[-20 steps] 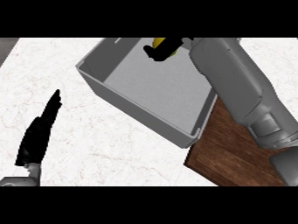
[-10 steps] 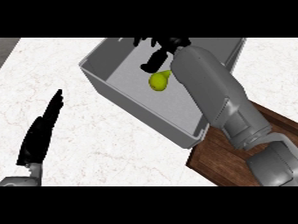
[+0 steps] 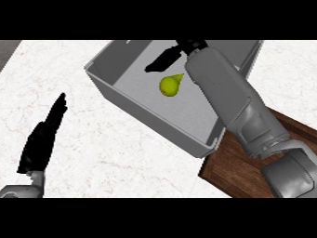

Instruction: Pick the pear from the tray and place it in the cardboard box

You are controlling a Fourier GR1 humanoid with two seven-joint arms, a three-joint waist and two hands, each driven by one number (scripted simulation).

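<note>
The pear (image 3: 169, 86) lies on the floor of the grey box (image 3: 150, 114), just below my right hand (image 3: 166, 59), whose straight fingers hold nothing. My left hand (image 3: 42, 139) rests open over the marble counter (image 3: 120, 158).

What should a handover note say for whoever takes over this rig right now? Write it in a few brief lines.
Left hand: open, resting over the counter at left.
Right hand: open above the box, holding nothing.
Pear: lying on the box floor, just below the right hand.
Tray: beside the box, under the right forearm.
Done: pear is in the box.
Left: pull the right arm clear.
</note>
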